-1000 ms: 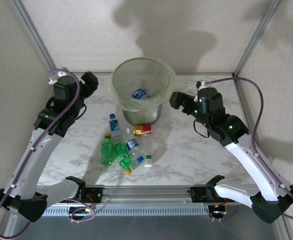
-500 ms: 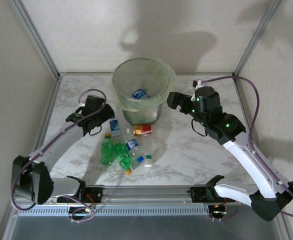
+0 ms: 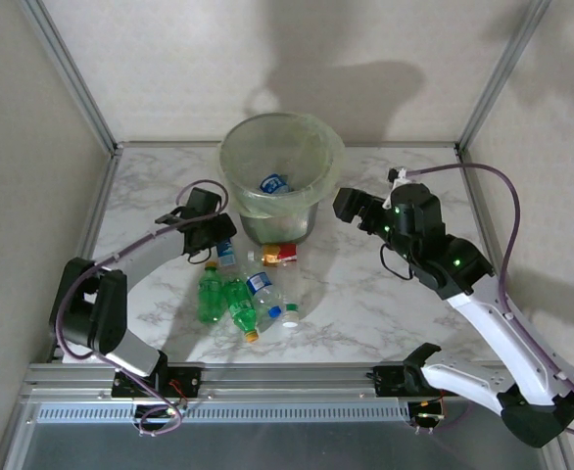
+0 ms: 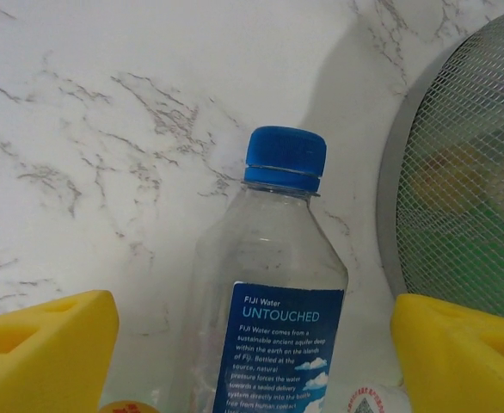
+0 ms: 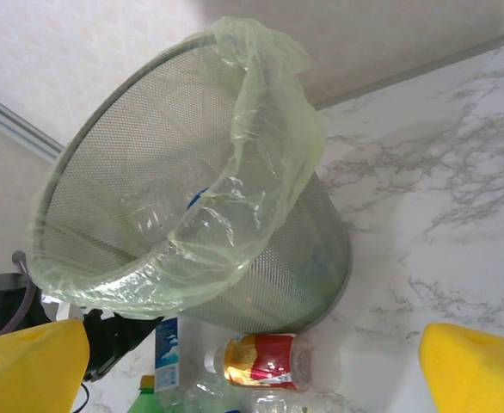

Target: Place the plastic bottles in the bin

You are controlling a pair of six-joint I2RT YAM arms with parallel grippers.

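left gripper (image 3: 213, 235): jaws apart, one each side of the clear bottle (image 4: 273, 284), not touching it | clear bottle: lying left of middle in the top view, just beside the bin (image 3: 331, 162) | right gripper (image 3: 350, 204): jaws wide apart, empty | risk: smooth round bottle may slip or roll when squeezed; the jaw next to the bin may bump it

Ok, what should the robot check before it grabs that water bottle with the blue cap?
1. Left gripper open: ok, its fingers stand apart.
2. Blue-capped bottle between them: ok, roughly centred.
3. Fingers touching the bottle: not ok, gaps on both sides.
4. Gripper low enough to grasp: cannot tell.
5. Bin upright, mouth open: ok.
6. Right gripper out of the way: ok, open, beside the bin.
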